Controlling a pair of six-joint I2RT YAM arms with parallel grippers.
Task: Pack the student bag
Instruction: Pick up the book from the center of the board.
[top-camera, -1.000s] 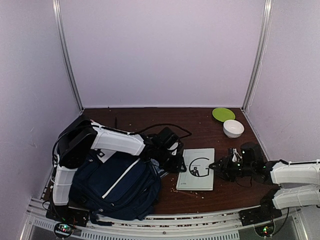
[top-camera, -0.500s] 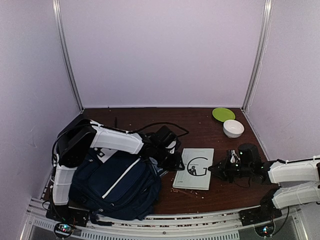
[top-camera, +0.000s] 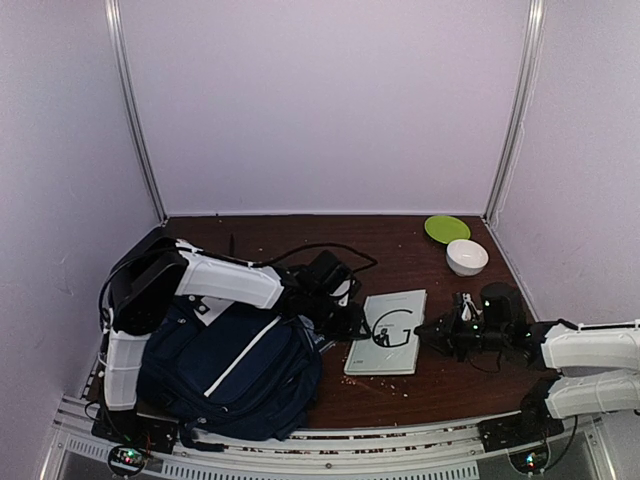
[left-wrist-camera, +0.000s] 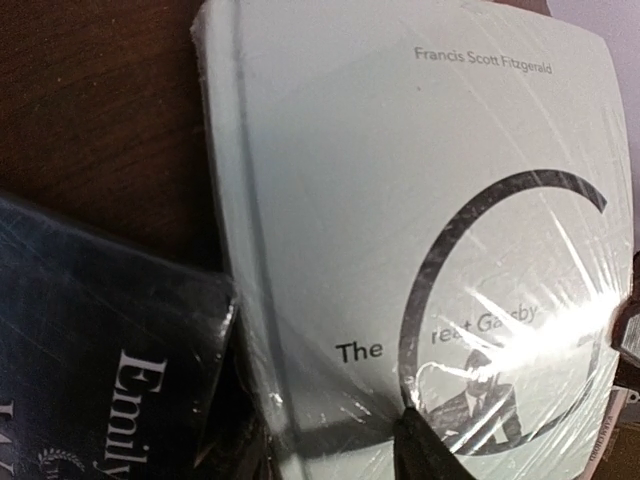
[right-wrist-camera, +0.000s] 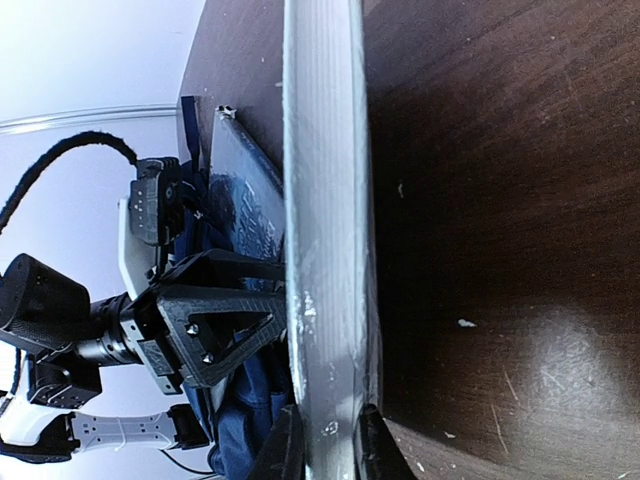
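My right gripper (top-camera: 428, 330) is pinched on the book's (top-camera: 388, 340) right edge at mid-frame; the bag (top-camera: 235, 375) lies straight left, lower left on the desk (top-camera: 400, 250), nearer my left gripper (top-camera: 352, 322), whose jaws are open.

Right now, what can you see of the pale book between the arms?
The pale book is a thin, mint-white hardcover sealed in glossy clear film, its cover printed "The Great Gatsby", Francis Scott Fitzgerald, with a big black ring. It lies cover up with its right edge lifted off the brown table, slightly skewed. The right gripper pinches its right edge; the left gripper stands open at its left edge, where a dark book meets its spine.
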